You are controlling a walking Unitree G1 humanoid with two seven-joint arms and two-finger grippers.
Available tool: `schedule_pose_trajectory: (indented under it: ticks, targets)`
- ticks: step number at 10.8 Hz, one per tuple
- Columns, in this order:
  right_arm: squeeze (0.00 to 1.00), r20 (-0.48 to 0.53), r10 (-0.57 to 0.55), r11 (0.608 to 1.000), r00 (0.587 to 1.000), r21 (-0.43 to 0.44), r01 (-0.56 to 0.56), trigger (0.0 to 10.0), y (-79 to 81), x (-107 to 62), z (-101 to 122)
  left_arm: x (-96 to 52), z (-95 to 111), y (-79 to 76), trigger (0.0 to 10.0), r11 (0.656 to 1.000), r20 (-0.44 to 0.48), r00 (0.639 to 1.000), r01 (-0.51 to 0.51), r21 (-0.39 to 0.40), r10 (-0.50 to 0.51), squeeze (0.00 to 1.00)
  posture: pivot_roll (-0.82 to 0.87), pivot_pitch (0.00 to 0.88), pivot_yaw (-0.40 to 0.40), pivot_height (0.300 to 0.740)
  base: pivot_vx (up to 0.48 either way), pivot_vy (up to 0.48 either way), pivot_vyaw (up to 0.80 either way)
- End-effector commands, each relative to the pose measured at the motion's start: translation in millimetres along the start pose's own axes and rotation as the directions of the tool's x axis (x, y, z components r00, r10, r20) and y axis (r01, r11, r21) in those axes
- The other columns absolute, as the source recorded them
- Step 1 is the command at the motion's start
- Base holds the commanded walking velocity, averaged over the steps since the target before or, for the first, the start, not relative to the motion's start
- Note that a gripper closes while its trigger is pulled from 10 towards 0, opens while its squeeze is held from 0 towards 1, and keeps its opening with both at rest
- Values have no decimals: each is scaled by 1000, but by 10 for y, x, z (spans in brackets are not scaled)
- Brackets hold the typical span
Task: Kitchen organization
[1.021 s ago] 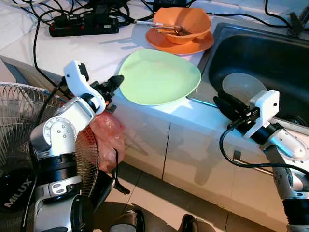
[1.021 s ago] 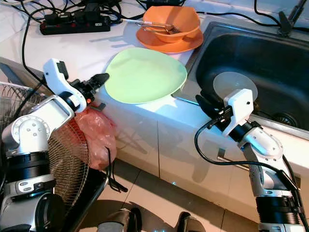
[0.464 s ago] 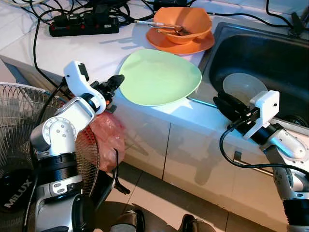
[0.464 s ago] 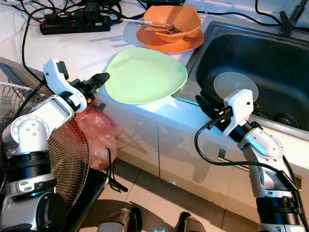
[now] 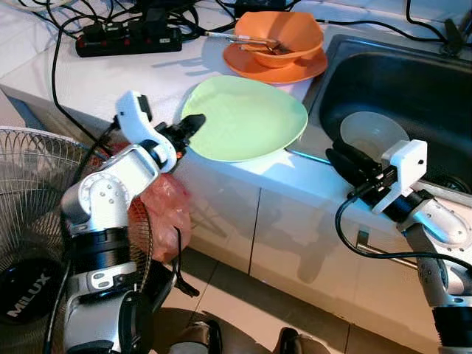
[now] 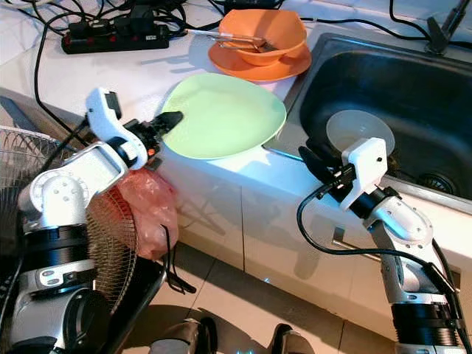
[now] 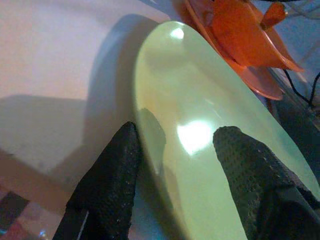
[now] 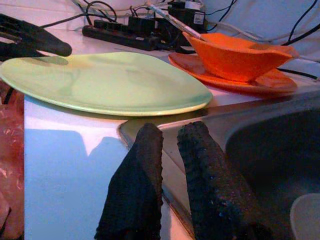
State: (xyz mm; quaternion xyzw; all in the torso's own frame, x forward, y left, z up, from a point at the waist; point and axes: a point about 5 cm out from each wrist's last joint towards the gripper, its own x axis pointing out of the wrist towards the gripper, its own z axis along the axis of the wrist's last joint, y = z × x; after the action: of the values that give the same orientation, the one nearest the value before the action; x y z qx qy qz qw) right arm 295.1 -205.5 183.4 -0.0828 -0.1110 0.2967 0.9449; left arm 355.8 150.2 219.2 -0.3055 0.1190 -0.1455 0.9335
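Note:
A pale green plate [image 5: 247, 116] lies on the white counter [image 5: 110, 77], overhanging its front edge. My left gripper [image 5: 193, 124] is open at the plate's near-left rim; in the left wrist view the fingers [image 7: 112, 170] straddle that rim [image 7: 172, 165]. Behind it an orange bowl [image 5: 284, 33] holding a utensil sits on an orange plate [image 5: 295, 68]. A translucent bowl [image 5: 372, 131] rests in the steel sink [image 5: 413, 81]. My right gripper [image 5: 343, 158] hovers at the sink's front-left corner, fingers [image 8: 145, 170] close together with nothing between them.
A black power strip [image 5: 129, 38] with tangled cables lies at the back of the counter. A standing fan [image 5: 29, 184] and a pink plastic bag [image 5: 168, 206] crowd the left arm below the counter edge. White cabinet doors [image 5: 295, 236] face me.
My left arm has reached forward and to the right, bringing its open fingers onto the green plate's rim. The right arm has stayed put.

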Motion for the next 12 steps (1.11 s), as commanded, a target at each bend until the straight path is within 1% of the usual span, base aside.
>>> schedule_pose_trajectory:
  ticks: [1, 3, 5, 6, 7, 12]
  targets:
    - [0, 3, 6, 1000, 1000, -2, -6, 10000, 27, -8, 17, 51, -120, -8, 10000, 1000, -65, 998, -3, -10, 2, 0, 20, 163, 69, 740, 0, 0, 0]
    - [0, 2, 5, 1000, 1000, -2, -4, 10000, 34, -22, 15, 100, -182, -51, 10000, 1000, -86, 996, 9, -14, -10, 0, 14, 167, 69, 740, 0, 0, 0]
    - [0, -1, 3, 1000, 1000, -2, -3, 10000, 34, -28, 14, 118, -185, -58, 10000, 1000, -87, 996, 9, -14, -10, 0, 14, 167, 69, 740, 0, 0, 0]
    - [0, -2, 3, 1000, 1000, -1, -3, 10000, 34, -31, 16, 125, -199, -56, 353, 1000, -89, 996, 4, -13, -6, 0, 12, 177, 67, 740, 0, 0, 0]
    - [0, -3, 3, 1000, 1000, -1, -3, 10000, 36, -33, 15, 123, -196, -47, 0, 1000, -85, 996, -1, -12, 0, 0, 13, 181, 66, 740, 0, 0, 0]
    - [0, -8, 2, 1000, 1000, -1, -2, 10000, 19, -22, 14, 127, -184, -21, 0, 1000, -68, 998, -18, -16, 17, 0, 19, 187, 57, 740, 0, 0, 0]
